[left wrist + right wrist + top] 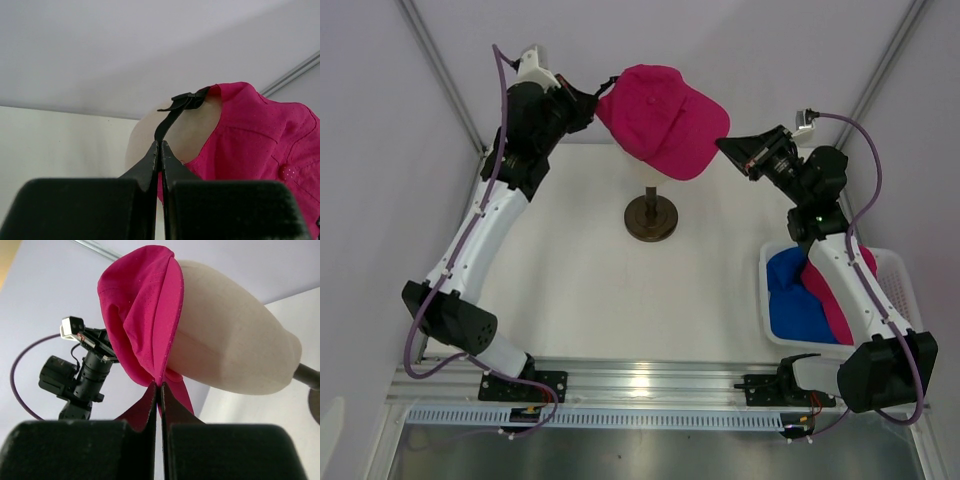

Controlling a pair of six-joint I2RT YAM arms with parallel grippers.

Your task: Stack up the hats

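A magenta-pink hat (662, 118) sits over the cream mannequin head (235, 347). My left gripper (601, 95) is behind the hat, shut on its black back strap (172, 111); the tips (160, 144) pinch the strap's end. My right gripper (725, 143) is at the hat's front right, shut on the edge of the pink brim (150, 315), with the fingertips (160, 386) closed on the fabric. A royal blue hat (794, 298) lies in the white basket (764, 290) beside another pink hat (832, 308).
The mannequin's dark round stand (651, 218) rests on the white table behind the middle. The basket is at the right, under my right arm. Pale walls close in at the back and sides. My left arm's camera (80, 372) shows beyond the hat.
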